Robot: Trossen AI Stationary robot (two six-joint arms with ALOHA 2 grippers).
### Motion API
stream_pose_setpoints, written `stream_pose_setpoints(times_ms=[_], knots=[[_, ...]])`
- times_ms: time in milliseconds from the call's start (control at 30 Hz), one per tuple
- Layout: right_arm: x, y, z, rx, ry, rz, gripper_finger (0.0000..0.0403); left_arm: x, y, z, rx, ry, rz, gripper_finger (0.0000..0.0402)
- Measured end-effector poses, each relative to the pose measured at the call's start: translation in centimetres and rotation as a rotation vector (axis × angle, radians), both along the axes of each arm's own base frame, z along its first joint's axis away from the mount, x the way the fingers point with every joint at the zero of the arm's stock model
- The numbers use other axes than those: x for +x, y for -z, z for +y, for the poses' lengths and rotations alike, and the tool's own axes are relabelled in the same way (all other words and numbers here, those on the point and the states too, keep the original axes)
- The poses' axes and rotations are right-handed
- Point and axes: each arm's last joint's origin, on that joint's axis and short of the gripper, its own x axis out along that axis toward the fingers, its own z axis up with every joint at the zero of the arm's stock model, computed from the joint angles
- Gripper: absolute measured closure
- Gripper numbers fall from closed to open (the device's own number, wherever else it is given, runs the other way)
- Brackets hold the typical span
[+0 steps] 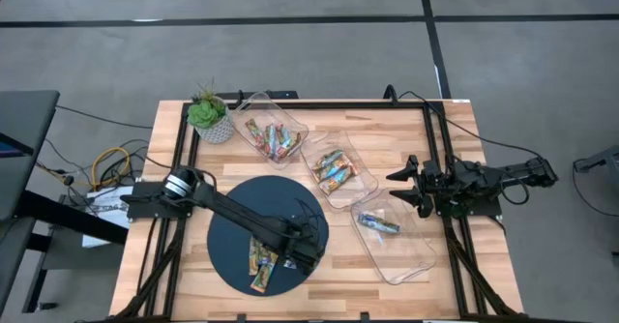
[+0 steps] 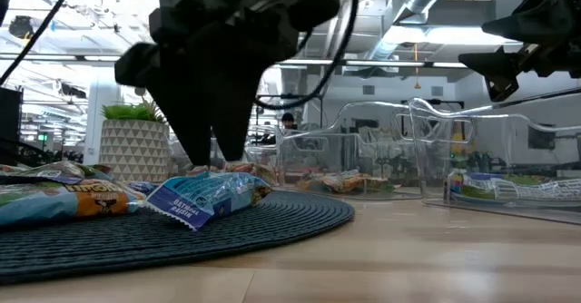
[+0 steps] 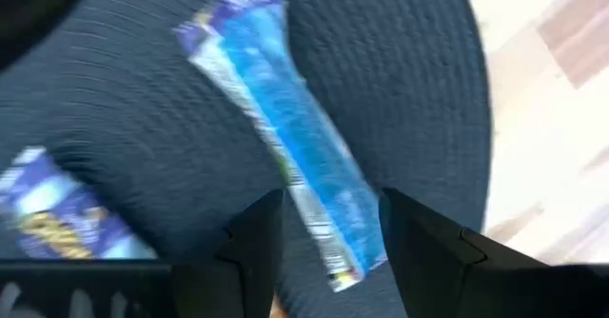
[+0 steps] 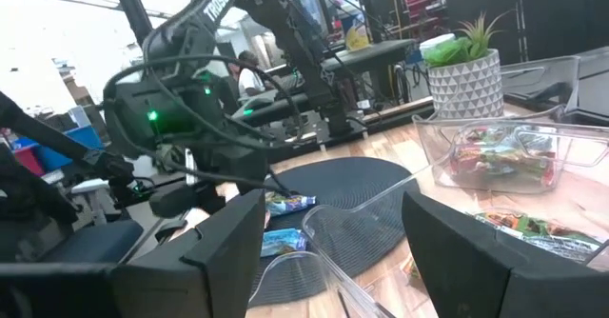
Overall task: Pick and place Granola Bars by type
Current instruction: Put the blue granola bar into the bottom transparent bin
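Observation:
A blue and silver granola bar (image 3: 285,137) lies on the round dark mat (image 1: 232,207); it also shows in the low view (image 2: 204,199). My left gripper (image 3: 328,247) is open, pointing down over the mat (image 1: 302,252), one finger on each side of the bar's end. More bars (image 1: 259,258) lie on the mat beside it. My right gripper (image 1: 401,188) is open and empty, above the table's right side next to the clear trays. My left gripper's fingers (image 3: 252,247) stand on either side of one end of the blue bar (image 3: 338,251), coming from above and lying across it. The bar lies on the mat. Whether the fingers touch it I cannot tell.
Three clear trays stand in a slanting row: the far one (image 1: 253,103) holds several bars, the middle one (image 1: 360,181) holds several more, and the near one (image 1: 411,260) holds one blue bar (image 1: 377,223). A potted plant (image 1: 211,118) stands at the far left.

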Motion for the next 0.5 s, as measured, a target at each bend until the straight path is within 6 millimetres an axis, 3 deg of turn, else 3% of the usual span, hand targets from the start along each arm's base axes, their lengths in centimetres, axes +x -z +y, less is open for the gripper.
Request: stream_pose_setpoints(times_ms=[200,500], knots=[[0.0,0.0,0.0,0.000,0.000,0.000,0.0159,0.7,0.9,-0.2,-0.036,-0.053,-0.022,0.0237],[0.0,0.0,0.0,0.000,0.000,0.000,0.0159,1.1,1.5,1.3,0.017,-0.133,-0.002,0.0237]])
